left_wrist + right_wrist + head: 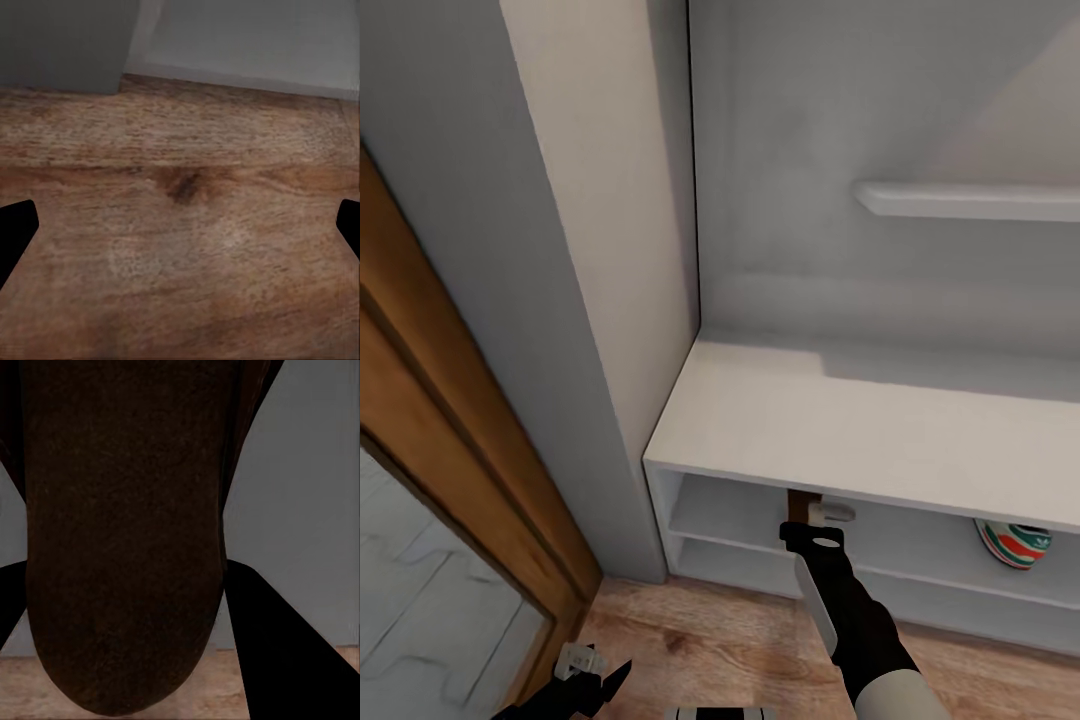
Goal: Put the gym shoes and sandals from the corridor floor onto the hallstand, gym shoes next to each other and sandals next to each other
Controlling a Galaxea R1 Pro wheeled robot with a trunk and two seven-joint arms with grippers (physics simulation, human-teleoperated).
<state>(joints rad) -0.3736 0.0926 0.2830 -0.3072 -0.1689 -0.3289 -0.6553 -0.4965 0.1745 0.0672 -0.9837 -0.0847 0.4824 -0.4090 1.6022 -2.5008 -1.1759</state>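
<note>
The right hand (pixel 812 522) is clamped on a sandal (pixel 124 532), its long axis running along the fingers.

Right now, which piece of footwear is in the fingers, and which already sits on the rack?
The dark brown sandal is in the right gripper, at the hallstand's upper shelf opening. The green-and-orange-heeled gym shoe already sits there, further right.

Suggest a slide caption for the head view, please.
Right claw carries a sandal into the hallstand; one gym shoe already shelved.
</note>
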